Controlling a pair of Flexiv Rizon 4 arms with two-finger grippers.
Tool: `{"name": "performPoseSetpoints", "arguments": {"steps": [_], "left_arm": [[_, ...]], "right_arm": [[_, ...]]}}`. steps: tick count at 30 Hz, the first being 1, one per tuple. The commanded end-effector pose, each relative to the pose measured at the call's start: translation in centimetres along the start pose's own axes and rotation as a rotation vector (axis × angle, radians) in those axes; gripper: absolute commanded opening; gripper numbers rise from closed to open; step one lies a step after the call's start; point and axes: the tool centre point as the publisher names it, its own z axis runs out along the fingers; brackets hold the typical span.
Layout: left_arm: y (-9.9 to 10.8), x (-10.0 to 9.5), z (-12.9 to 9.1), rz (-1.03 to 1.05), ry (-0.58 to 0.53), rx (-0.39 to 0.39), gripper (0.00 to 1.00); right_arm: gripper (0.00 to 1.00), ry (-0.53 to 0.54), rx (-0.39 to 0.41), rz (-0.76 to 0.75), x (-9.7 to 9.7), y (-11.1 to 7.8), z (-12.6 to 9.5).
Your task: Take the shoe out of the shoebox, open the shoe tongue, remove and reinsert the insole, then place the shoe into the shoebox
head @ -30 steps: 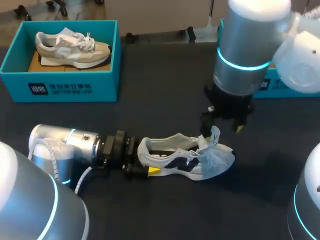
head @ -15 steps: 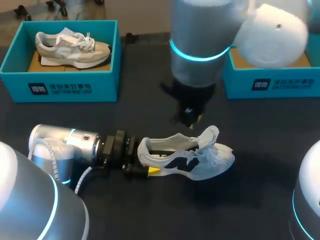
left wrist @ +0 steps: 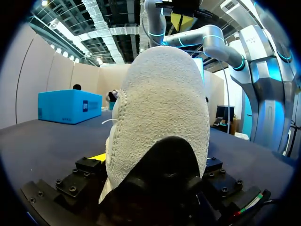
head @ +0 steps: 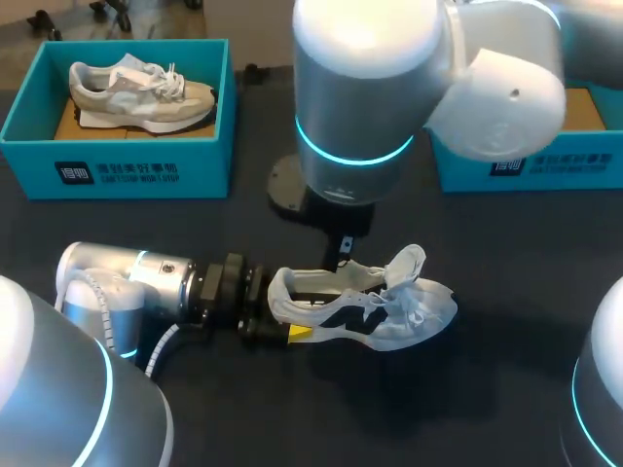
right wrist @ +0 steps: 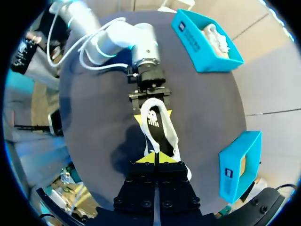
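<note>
Two arms share a dark desk (head: 292, 418). The right arm (head: 365, 88) is the bulkiest thing in the head view. It comes in from the right and hangs over the desk's middle. The left arm (head: 127, 277) lies low along the near left part of the desk, pointing right.

One teal shoebox (head: 127, 170) sits at the far left corner, with black print on its near wall and a beige shoe (head: 141, 95) inside. A second teal shoebox (head: 545, 161), printed the same way, stands at the far right edge.

The white-and-black shoe (head: 360, 306) stands on its sole near the desk's middle, outside both boxes. Its toe points toward the right edge and its tongue (head: 414, 263) is raised. It has a black logo on its side and a white mark on the dark insole (right wrist: 153, 120).

The left claw (head: 287, 313) is clenched on the shoe's heel. The right claw (right wrist: 155, 157) has its yellow tips pressed together, grasping nothing, and hangs above the shoe's opening.

A second ago the right arm stood nearer the right edge with its claw at the tongue. It has since swung leftward, and the claw is now closer to the heel. The shoe and the left arm have not shifted.
</note>
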Motion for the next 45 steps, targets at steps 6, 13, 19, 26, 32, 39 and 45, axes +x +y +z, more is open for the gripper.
{"name": "performPoseSetpoints", "arguments": {"steps": [6, 13, 19, 26, 32, 39, 45], "left_arm": [[0.1, 0.0, 0.1, 0.000, -0.002, 0.001, 0.00], [0.1, 0.0, 0.1, 0.000, -0.002, 0.001, 0.00], [0.1, 0.0, 0.1, 0.000, -0.002, 0.001, 0.00], [0.1, 0.0, 0.1, 0.000, -0.002, 0.001, 0.00], [0.1, 0.0, 0.1, 0.000, -0.002, 0.001, 0.00], [0.1, 0.0, 0.1, 0.000, -0.002, 0.001, 0.00], [0.1, 0.0, 0.1, 0.000, -0.002, 0.001, 0.00]], "right_arm": [[0.00, -0.011, 0.050, -0.171, -0.4, 0.3, 4.1], [0.00, -0.004, 0.056, -0.169, -0.5, 0.4, 4.6], [0.00, -0.004, 0.056, -0.169, -0.5, 0.4, 4.6], [0.00, -0.006, 0.108, -0.219, 0.6, 4.3, 6.1], [0.00, 0.013, 0.097, -0.256, 1.0, 6.0, 7.9], [0.00, 0.033, 0.083, -0.256, 1.2, 5.9, 8.7], [0.00, 0.033, 0.083, -0.256, 1.2, 5.9, 8.7]]}}
